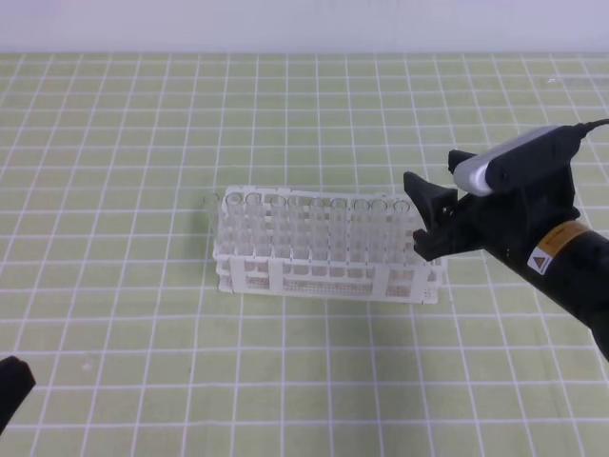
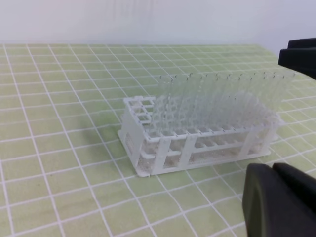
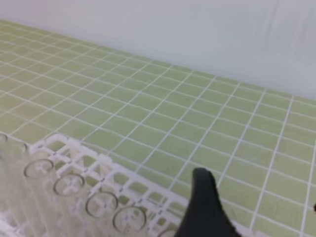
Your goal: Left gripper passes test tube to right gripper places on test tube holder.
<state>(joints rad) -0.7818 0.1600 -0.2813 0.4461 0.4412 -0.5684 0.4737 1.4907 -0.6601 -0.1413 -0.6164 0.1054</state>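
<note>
1. Right gripper [image 1: 430, 217] has its jaws spread wide with nothing between them, hanging just off the rack's right end.
2. Right beside it, the test tube holder [image 1: 328, 276] has tubes [image 1: 314, 228] standing along its front row.
3. Left gripper [image 2: 281, 205] is open, well away.
4. Tubes look light, stiff, slick and breakable, so I'd pinch gently near the rim.

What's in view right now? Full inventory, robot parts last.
test tube holder: one, white lattice rack, middle of the mat.
test tubes: a full row or more, clear, upright in the rack; exact count unclear.
mat: one, green with white grid, under everything.
wall: white, along the far edge.
right hand: one, black with grey top, open, empty, at the rack's right end.
left hand: one, black, open, lower left corner.
</note>
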